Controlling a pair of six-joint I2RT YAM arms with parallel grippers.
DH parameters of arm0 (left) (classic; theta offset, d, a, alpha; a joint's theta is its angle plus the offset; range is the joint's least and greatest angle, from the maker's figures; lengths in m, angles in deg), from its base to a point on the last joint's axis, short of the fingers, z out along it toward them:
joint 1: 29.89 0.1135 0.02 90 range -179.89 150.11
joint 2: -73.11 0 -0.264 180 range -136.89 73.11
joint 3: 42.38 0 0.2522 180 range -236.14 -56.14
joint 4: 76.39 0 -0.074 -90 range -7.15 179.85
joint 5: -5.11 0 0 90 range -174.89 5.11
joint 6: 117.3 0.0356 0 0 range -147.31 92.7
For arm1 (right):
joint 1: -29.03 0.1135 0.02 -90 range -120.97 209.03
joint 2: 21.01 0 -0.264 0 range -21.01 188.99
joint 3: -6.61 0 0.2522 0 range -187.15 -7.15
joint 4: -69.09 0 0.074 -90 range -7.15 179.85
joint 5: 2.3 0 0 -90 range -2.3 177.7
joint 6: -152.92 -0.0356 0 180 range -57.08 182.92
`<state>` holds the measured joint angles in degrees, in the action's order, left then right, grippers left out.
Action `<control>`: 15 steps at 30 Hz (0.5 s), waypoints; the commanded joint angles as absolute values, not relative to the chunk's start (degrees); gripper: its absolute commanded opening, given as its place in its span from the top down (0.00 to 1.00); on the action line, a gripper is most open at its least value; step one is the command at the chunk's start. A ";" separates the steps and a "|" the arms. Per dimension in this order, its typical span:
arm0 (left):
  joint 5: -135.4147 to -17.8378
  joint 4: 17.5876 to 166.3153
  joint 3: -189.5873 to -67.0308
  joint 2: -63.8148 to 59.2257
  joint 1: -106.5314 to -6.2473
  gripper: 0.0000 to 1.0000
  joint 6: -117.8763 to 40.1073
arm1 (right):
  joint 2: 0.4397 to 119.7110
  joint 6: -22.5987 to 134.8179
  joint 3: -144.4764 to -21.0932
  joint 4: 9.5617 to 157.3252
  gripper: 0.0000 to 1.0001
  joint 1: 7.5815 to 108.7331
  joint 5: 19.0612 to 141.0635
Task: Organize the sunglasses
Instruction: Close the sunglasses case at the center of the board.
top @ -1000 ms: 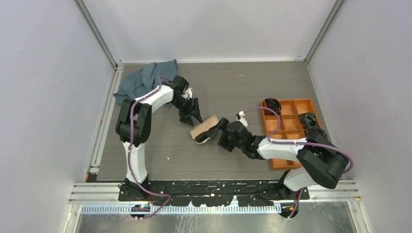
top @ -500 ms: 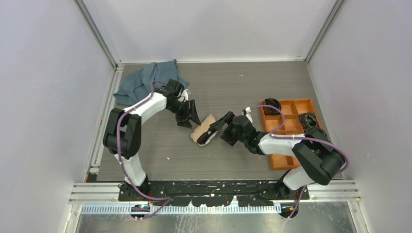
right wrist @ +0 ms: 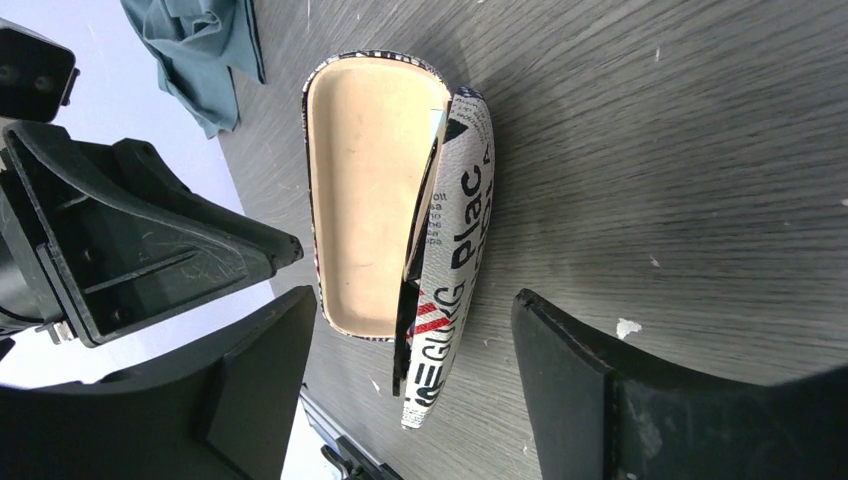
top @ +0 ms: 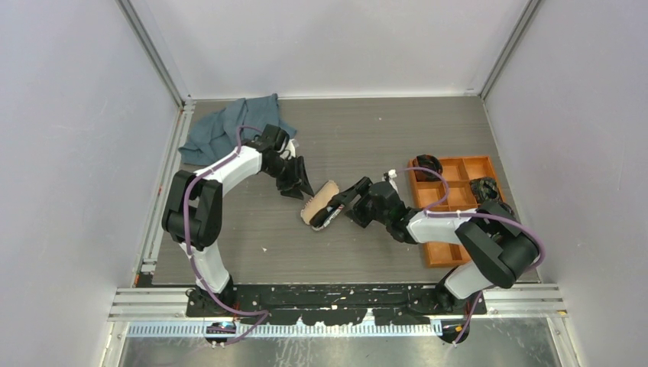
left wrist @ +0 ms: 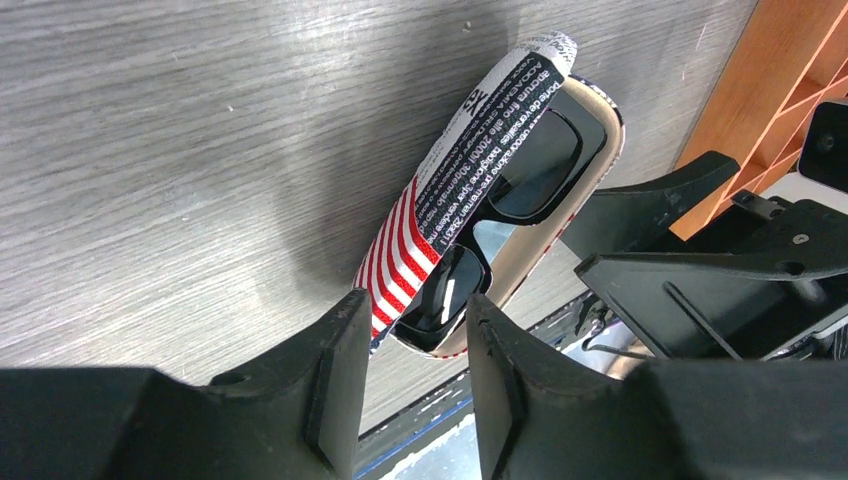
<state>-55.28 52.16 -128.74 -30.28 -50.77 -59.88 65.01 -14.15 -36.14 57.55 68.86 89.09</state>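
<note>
The sunglasses [left wrist: 525, 175], glossy black with dark lenses, lie inside the open patterned case [top: 319, 203] in the middle of the table. Its beige-lined lid [right wrist: 365, 190] stands up beside the printed shell [right wrist: 455, 250], with the black frame edge [right wrist: 408, 310] between them. My left gripper [top: 299, 186] hangs just left of the case, jaws a narrow gap apart and empty, fingertips [left wrist: 340, 340] short of the case's striped end. My right gripper [top: 345, 202] is at the case's other side, open, its fingers [right wrist: 575, 390] straddling the case's end without touching.
An orange compartment tray [top: 457, 208] sits at the right, with black coiled bundles [top: 428, 164] in its far cells; its corner [left wrist: 790, 80] shows in the left wrist view. A blue-grey cloth [top: 225, 126] lies crumpled at the back left.
The right gripper has moved slightly away from the case and its jaws have narrowed. The left arm has swung its elbow left, and its jaws have narrowed a little.
</note>
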 commanded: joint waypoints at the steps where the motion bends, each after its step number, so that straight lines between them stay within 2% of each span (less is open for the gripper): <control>1: -54.27 54.91 -128.94 -29.37 -50.84 0.61 -59.95 | 65.99 -15.42 -35.61 53.72 0.25 68.80 89.06; 10: -53.58 55.44 -129.00 -30.25 -51.81 0.74 -60.04 | 68.94 -16.78 -35.39 49.95 0.45 68.76 88.49; 15: -53.08 56.01 -128.91 -30.61 -52.43 0.77 -60.50 | 68.62 -16.88 -34.93 49.67 0.49 68.77 88.55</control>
<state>-54.82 54.06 -128.74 -30.44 -51.78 -59.99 68.95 -16.17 -35.27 52.87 68.86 88.44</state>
